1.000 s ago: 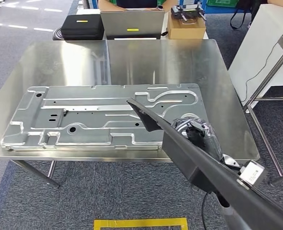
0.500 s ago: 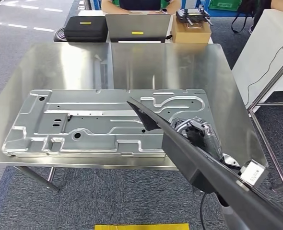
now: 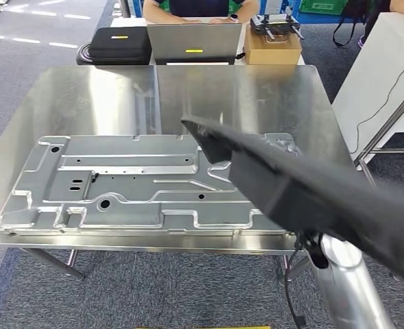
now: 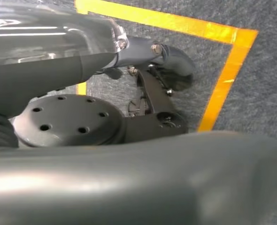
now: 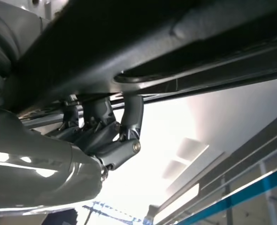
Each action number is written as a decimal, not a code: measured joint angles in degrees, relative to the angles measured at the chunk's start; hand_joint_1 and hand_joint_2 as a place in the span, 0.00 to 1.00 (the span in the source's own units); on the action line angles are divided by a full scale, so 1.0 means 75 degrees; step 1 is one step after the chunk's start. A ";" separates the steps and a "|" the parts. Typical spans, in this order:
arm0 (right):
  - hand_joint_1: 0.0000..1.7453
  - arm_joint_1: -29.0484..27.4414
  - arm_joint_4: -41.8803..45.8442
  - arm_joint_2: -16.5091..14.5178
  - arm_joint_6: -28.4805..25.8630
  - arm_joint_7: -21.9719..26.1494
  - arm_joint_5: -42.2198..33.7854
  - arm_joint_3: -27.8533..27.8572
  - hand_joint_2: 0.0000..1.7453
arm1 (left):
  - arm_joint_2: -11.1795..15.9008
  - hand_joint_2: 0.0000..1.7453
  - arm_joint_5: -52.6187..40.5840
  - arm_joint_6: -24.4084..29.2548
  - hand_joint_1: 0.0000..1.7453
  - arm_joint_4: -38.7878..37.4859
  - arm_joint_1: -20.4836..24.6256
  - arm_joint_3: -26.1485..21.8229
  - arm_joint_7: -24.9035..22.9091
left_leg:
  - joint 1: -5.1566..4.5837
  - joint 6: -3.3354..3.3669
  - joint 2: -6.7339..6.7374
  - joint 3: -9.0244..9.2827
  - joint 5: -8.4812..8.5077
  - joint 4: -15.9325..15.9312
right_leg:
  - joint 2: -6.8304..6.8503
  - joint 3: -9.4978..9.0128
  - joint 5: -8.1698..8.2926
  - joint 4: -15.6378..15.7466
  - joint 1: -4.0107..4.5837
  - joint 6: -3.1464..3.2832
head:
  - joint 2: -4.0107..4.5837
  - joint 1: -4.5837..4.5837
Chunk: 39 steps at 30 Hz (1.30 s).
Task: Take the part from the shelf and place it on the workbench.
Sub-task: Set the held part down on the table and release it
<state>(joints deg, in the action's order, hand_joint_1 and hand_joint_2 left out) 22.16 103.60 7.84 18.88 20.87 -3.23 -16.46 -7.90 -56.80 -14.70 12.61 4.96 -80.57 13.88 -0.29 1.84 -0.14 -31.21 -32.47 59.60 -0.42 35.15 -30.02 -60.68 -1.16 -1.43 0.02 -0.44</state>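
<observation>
Black plastic trim part (image 3: 313, 192), long and tapering to a point, is held up over the right end of the stainless workbench (image 3: 101, 96), slanting from the lower right toward the middle of the table; it is blurred in the head view. The right hand (image 5: 105, 136) is seen in the right wrist view with its fingers (image 5: 132, 117) hooked against the underside of the part, so the part is gripped there. The silver right forearm (image 3: 347, 288) rises beneath it. A large stamped metal panel (image 3: 112, 181) lies flat on the workbench, partly under the part's tip. The left hand (image 4: 130, 103) hangs over grey carpet (image 4: 261, 84) beside yellow floor tape (image 4: 222, 84); whether it is clenched cannot be told.

Beyond the workbench, a laptop (image 3: 194, 42), a black case (image 3: 120, 44) and a cardboard box (image 3: 271, 46) are seen, with a seated person (image 3: 200, 8) behind them.
</observation>
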 joint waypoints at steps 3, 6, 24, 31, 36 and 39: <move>1.00 0.1000 -0.0816 -0.0119 -0.0150 -0.0565 0.0004 -0.0134 1.00 | 0.0007 1.00 -0.0131 -0.0062 0.00 0.0000 0.0054 0.0079 0.0007 | 0.0005 0.0005 0.0001 0.0040 0.0016 -0.0054 | -0.0017 -0.0003 -0.0012 -0.0001 0.0008 0.0022 | 0.0000 0.0000; 1.00 0.1936 -0.1781 -0.0282 -0.0301 -0.0871 0.0001 -0.0279 1.00 | 0.0007 1.00 -0.0254 -0.0125 0.00 0.0000 0.0078 0.0184 0.0012 | 0.0011 -0.0016 -0.0002 0.0049 0.0036 -0.0081 | -0.0014 -0.0002 -0.0020 -0.0005 0.0020 0.0041 | 0.0000 0.0000; 1.00 0.3187 -0.4121 -0.0487 -0.2272 -0.1270 0.3761 -0.0791 1.00 | 0.0007 1.00 -0.0366 -0.0034 0.00 0.0000 0.0083 0.0396 -0.0116 | -0.0035 -0.0117 -0.0005 0.0046 0.0028 -0.0086 | 0.0017 -0.0019 -0.0029 0.0002 -0.0010 0.0051 | 0.0000 0.0000; 1.00 0.3015 -0.4468 -0.0310 -0.3297 -0.2028 0.7438 -0.0866 1.00 | 0.0004 1.00 -0.0485 -0.0033 0.00 0.0000 0.0084 0.0452 -0.0089 | -0.0044 -0.0114 -0.0007 0.0046 0.0025 -0.0084 | 0.0021 -0.0019 -0.0029 0.0004 -0.0021 0.0051 | 0.0000 0.0000; 1.00 0.3057 -0.4781 -0.0156 -0.3514 -0.2736 0.9294 -0.0895 1.00 | 0.0004 1.00 -0.0540 -0.0036 0.00 0.0000 0.0082 0.0536 -0.0079 | -0.0042 -0.0114 -0.0006 0.0046 0.0026 -0.0084 | 0.0020 -0.0019 -0.0029 0.0004 -0.0026 0.0051 | 0.0000 0.0000; 1.00 0.3100 -0.4931 -0.0099 -0.3513 -0.2927 0.9727 -0.0895 1.00 | 0.0004 1.00 -0.0550 -0.0034 0.00 0.0000 0.0084 0.0563 -0.0077 | -0.0042 -0.0114 -0.0006 0.0047 0.0026 -0.0084 | 0.0019 -0.0019 -0.0029 0.0004 -0.0026 0.0051 | 0.0000 0.0000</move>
<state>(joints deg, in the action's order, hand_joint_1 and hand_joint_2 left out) 45.41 66.62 7.09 -7.46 -1.08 69.72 -23.18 -7.87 -60.93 -14.96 12.61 5.59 -76.35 13.31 -0.61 0.99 -0.19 -30.86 -32.28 58.97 -0.28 35.01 -30.24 -60.65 -1.35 -1.05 0.02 -0.44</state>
